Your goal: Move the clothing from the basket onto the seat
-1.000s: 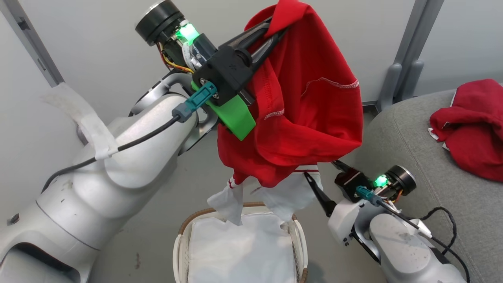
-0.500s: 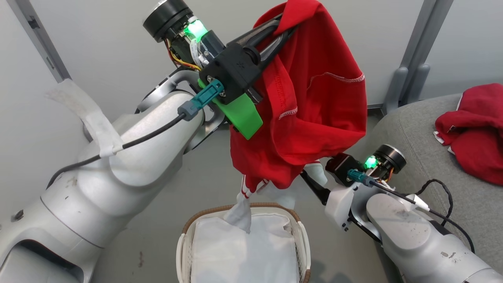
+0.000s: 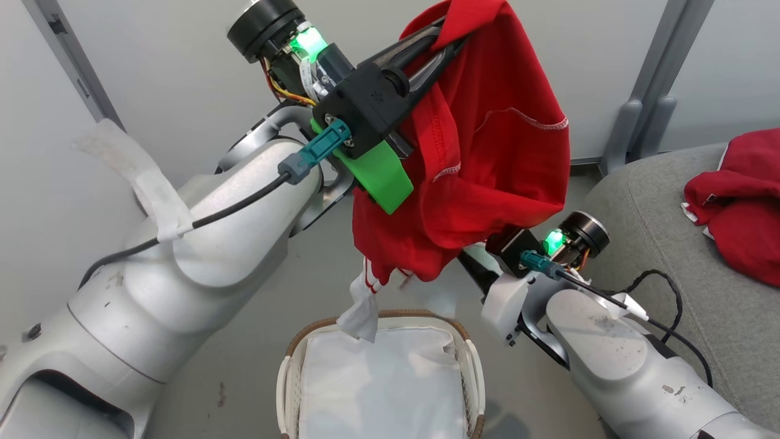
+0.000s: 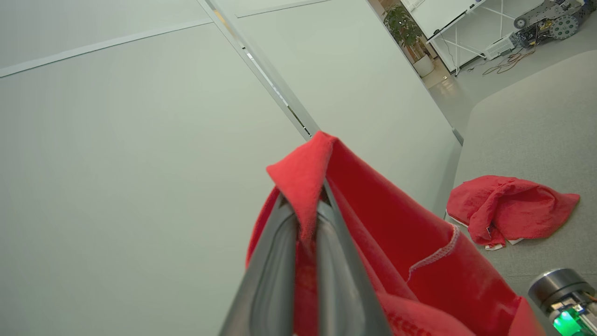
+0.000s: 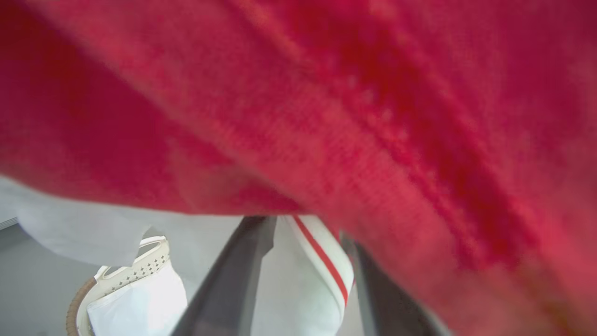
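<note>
My left gripper [image 3: 440,41] is raised high and shut on the top fold of a red piece of clothing [image 3: 493,164]. In the left wrist view both fingers [image 4: 275,261] pinch that red cloth [image 4: 419,280]. The garment hangs above the basket [image 3: 291,360], its white cuff [image 3: 363,312] dangling just over the rim. One dark finger [image 3: 474,273] of my right gripper reaches under the garment's hem. In the right wrist view my right gripper [image 5: 303,228] has a white, red-striped cuff [image 5: 317,275] between its parted fingers; whether they press it is unclear. A second red garment [image 3: 740,207] lies on the grey seat [image 3: 646,201].
Inside the basket lies a white liner sheet [image 3: 378,390]. A grey wall with metal posts [image 3: 646,110] stands behind. The seat's rounded edge is close to my right forearm [image 3: 609,360], and a black cable [image 3: 658,286] loops over it.
My right gripper has risen up and left under the hanging garment, and its jaws have narrowed. The hanging white cuff sits higher over the basket. The head camera has shifted slightly.
</note>
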`<state>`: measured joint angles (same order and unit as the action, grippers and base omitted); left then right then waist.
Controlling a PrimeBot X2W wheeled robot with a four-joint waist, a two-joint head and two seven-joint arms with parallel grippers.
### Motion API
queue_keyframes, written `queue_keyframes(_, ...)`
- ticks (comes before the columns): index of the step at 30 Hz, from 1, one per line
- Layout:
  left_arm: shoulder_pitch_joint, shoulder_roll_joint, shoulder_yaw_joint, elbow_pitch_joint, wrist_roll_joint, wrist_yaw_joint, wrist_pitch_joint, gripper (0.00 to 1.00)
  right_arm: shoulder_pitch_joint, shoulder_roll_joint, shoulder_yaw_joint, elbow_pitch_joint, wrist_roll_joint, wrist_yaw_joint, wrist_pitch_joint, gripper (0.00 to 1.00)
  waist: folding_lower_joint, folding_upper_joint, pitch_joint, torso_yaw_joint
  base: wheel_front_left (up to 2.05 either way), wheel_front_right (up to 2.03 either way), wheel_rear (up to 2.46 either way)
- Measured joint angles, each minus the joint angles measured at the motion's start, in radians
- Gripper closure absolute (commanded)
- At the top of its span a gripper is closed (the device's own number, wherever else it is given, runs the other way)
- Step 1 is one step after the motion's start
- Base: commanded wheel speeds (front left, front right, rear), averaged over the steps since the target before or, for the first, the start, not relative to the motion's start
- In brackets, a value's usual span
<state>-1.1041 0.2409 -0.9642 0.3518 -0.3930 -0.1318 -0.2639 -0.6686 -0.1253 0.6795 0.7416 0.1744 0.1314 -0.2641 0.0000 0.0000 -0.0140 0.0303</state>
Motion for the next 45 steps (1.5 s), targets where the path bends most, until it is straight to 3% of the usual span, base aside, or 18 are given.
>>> queue_keyframes(5,0.005,0.001,0.012,0.008,-0.002,0.000,0.000,1.00,0.000,0.011,-0.052,-0.031,-0.037,0.000,0.000,0.75,0.0000,0.0000,0.007,-0.001,0.00,0.00,0.00)
queue_keyframes(7,0.009,0.002,0.019,0.018,-0.004,0.000,0.000,1.00,0.002,0.015,-0.064,-0.040,-0.046,0.000,0.000,1.00,0.0000,0.0000,0.009,-0.001,0.00,0.00,0.00)
queue_keyframes(18,0.079,0.020,0.069,0.115,-0.037,0.000,0.000,1.00,0.041,0.023,-0.135,-0.101,-0.062,0.000,0.000,1.00,0.0000,0.0000,0.021,-0.013,0.00,0.00,0.00)
queue_keyframes(20,0.100,0.017,0.078,0.130,-0.047,0.000,0.000,0.67,0.052,0.026,-0.155,-0.120,-0.061,0.000,0.000,1.00,0.0000,0.0000,0.023,-0.014,0.00,0.00,0.00)
queue_keyframes(22,0.123,0.013,0.089,0.144,-0.057,0.000,0.000,0.52,0.064,0.030,-0.174,-0.141,-0.060,0.000,0.000,1.00,0.0000,0.0000,0.026,-0.016,0.00,0.00,0.00)
queue_keyframes(23,0.137,0.010,0.094,0.150,-0.063,0.000,0.000,0.13,0.069,0.033,-0.182,-0.151,-0.059,0.000,0.000,1.00,0.0000,0.0000,0.027,-0.016,0.00,0.00,0.00)
queue_keyframes(24,0.149,0.007,0.097,0.156,-0.068,0.000,0.000,0.00,0.072,0.034,-0.189,-0.158,-0.058,0.000,0.000,1.00,0.0000,0.0000,0.027,-0.017,0.00,0.00,0.00)
queue_keyframes(45,0.566,-0.128,0.221,0.175,-0.053,0.000,0.000,0.00,0.173,0.063,-0.369,-0.338,-0.042,0.000,0.000,1.00,0.0000,0.0000,0.038,-0.022,0.00,0.00,0.00)
